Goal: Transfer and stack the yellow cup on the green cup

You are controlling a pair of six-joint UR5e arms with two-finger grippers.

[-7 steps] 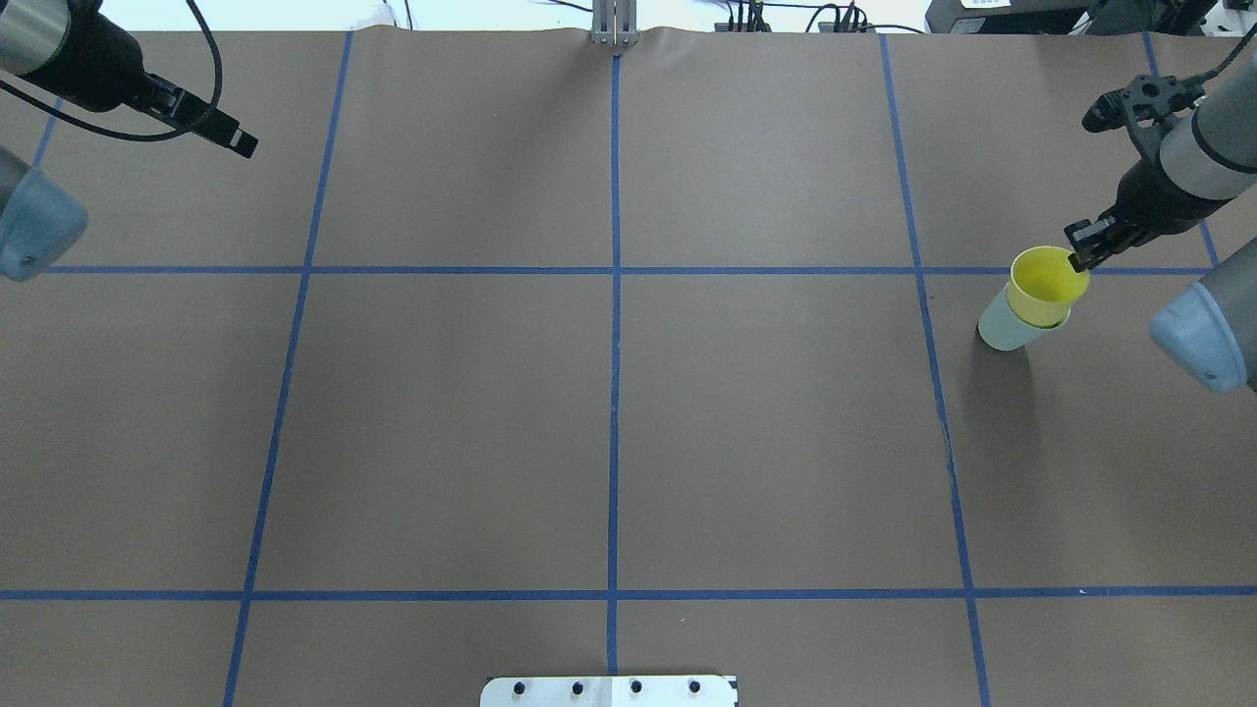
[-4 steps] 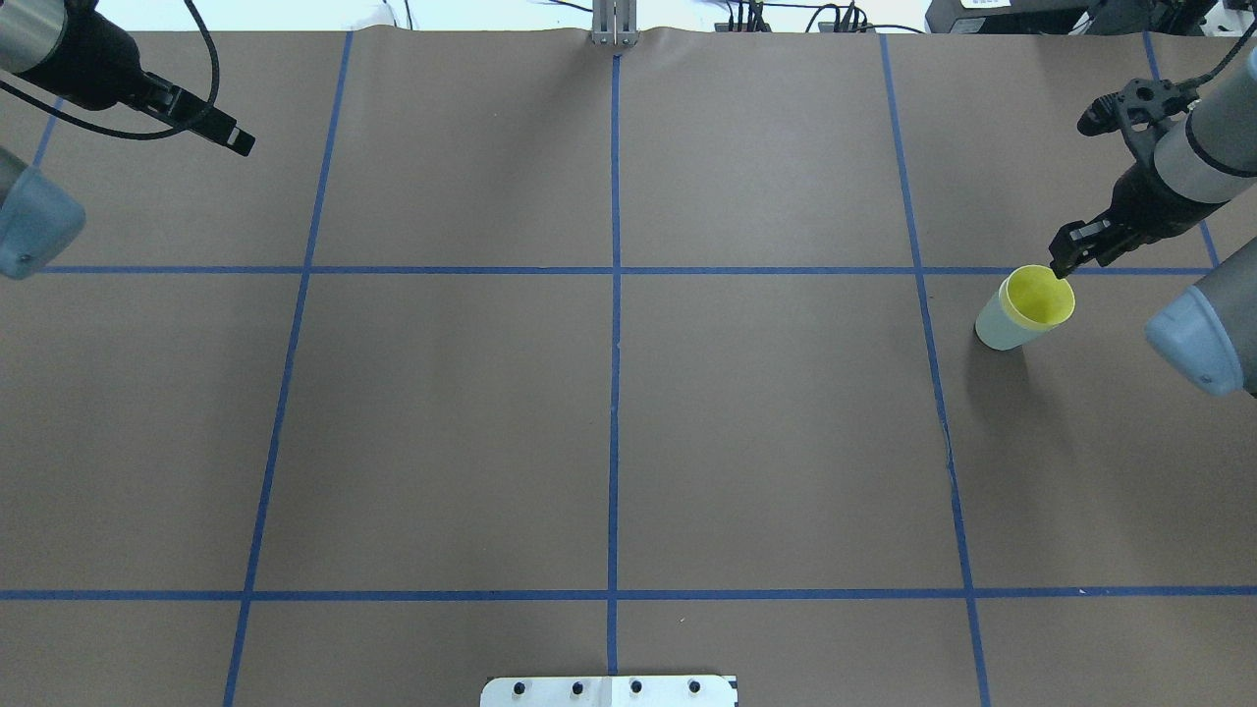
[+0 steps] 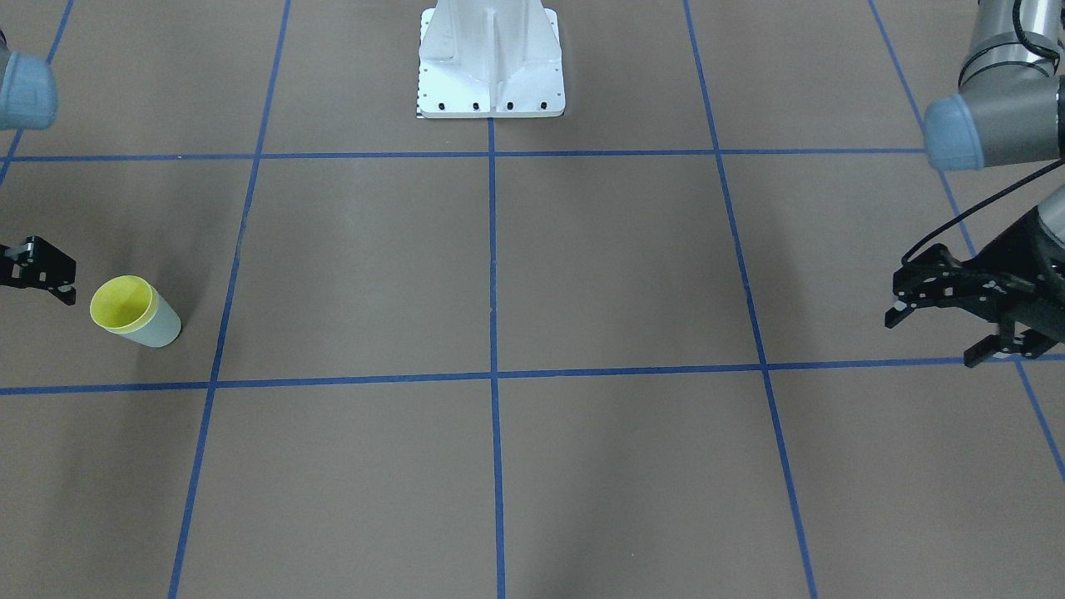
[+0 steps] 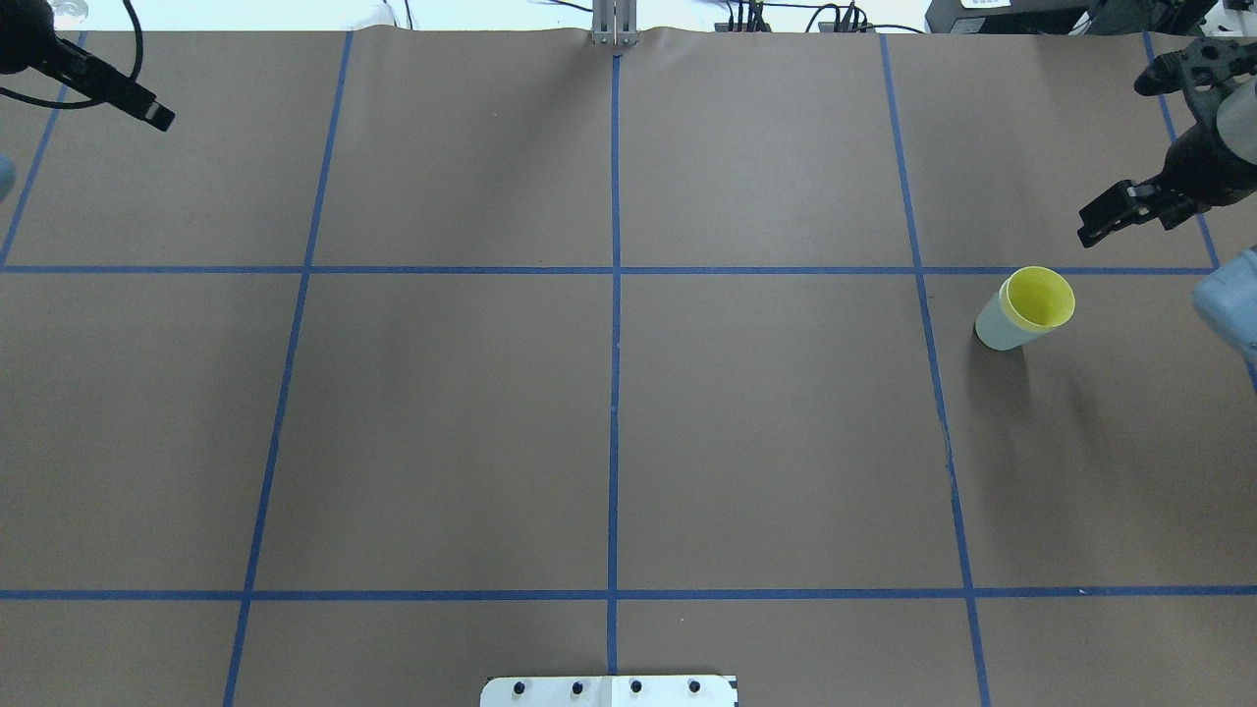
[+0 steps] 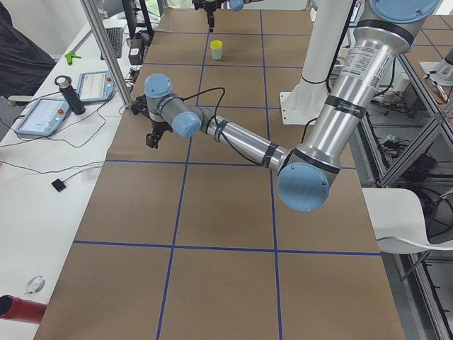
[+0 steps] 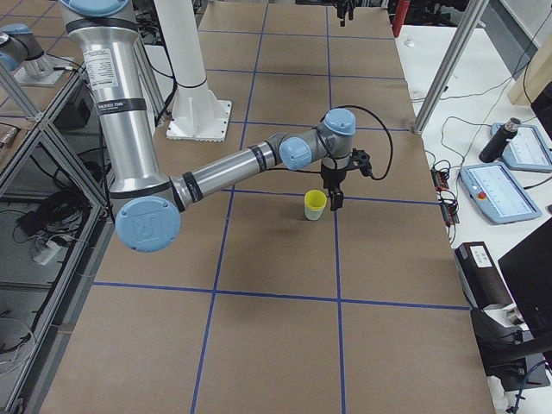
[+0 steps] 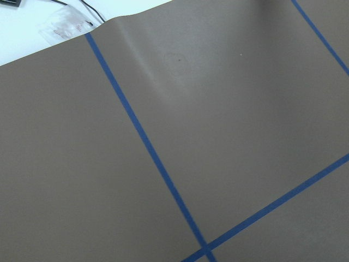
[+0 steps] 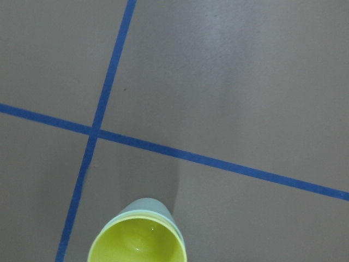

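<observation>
Finds yellow cup (image 4: 1041, 297) seated in green cup (image 4: 994, 329); judges it light, stiff, slick; advises rim pinch at 1 o'clock; records right gripper (image 3: 52, 270) parted, empty; left gripper (image 3: 930, 341) wide.

A robotics lab. Told by the work table (image 4: 442, 412) papered brown and gridded with blue tape (image 4: 614, 393), and by the white pedestal (image 3: 491, 58) bearing large grey jointed arms (image 5: 340, 106). Confirmed by side benches with teach pendants (image 6: 502, 191), a keyboard (image 5: 115, 41) and aluminium frame posts (image 6: 448, 65).
</observation>
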